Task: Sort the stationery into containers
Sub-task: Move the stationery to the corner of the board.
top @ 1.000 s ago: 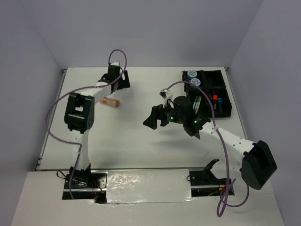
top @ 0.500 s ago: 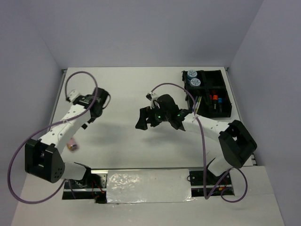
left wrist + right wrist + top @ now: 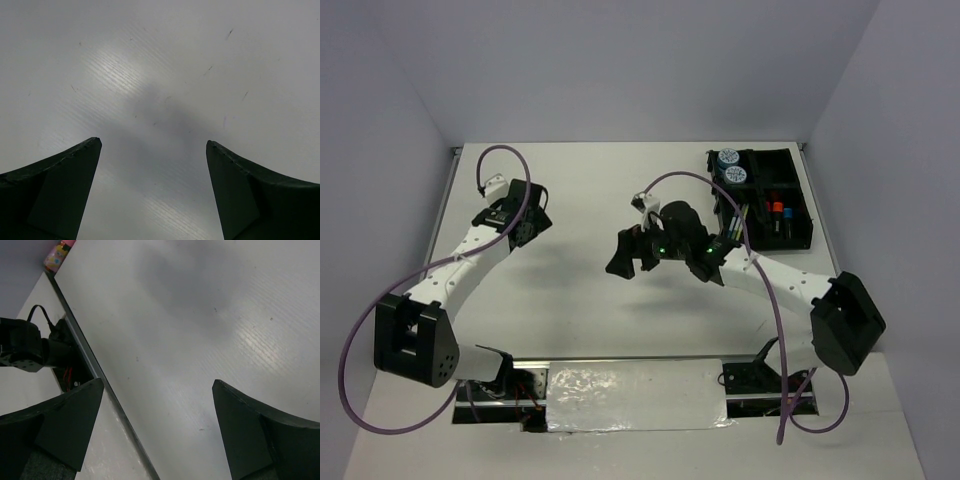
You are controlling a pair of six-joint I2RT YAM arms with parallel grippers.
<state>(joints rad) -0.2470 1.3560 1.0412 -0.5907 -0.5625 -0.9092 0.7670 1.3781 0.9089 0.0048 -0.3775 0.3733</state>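
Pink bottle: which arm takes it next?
Left, probably. The pink bottle lies at the table's left side, near the left arm's base; the right gripper hangs open mid-table, farther off. The left gripper is open and empty too.

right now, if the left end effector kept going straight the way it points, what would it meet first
The bare white table top. The left end effector is open and empty, and its wrist view shows nothing but table ahead. How far off the surface lies is unclear.
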